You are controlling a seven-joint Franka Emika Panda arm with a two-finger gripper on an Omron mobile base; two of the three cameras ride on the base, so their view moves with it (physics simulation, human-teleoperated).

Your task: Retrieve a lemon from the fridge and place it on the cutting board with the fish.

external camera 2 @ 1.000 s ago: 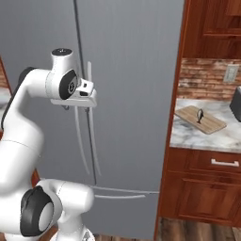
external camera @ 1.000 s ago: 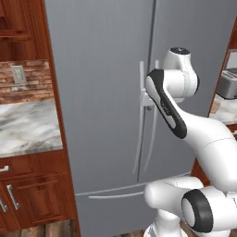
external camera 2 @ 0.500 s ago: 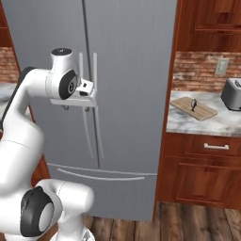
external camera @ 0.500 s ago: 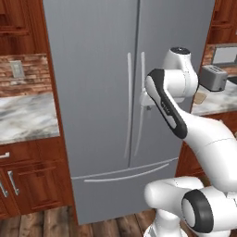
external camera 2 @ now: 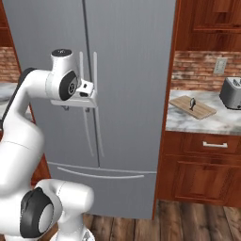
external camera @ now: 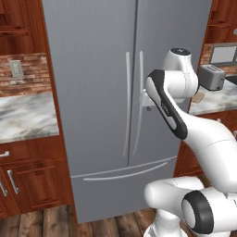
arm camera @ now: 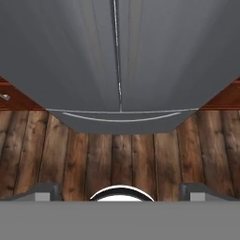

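Note:
The fridge (external camera: 106, 92) fills the middle of both base views, both doors shut, its long silver handles (external camera: 133, 109) side by side at the centre seam. The lemon is hidden behind those doors. My gripper (external camera 2: 75, 106) hangs just in front of the handles, pointing down, open with nothing between its fingers. In the hand view the fingertips (arm camera: 47, 191) stand wide apart over the fridge's bottom drawer (arm camera: 121, 119) and the wooden floor. On the counter right of the fridge lies the cutting board (external camera 2: 193, 107) with the dark fish (external camera 2: 191, 101) on it.
A silver toaster (external camera 2: 232, 92) stands on the marble counter (external camera 2: 207, 123) beside the board. Another marble counter (external camera: 25, 115) with wooden cabinets below lies left of the fridge. Wooden wall cabinets (external camera 2: 212, 23) hang above. Plank floor (arm camera: 117, 164) runs in front of the fridge.
The whole picture has shifted: the base has driven, so the fridge sits more centred and smaller, and the counter with the board shows more fully. The arm keeps its pose; the gripper stays open.

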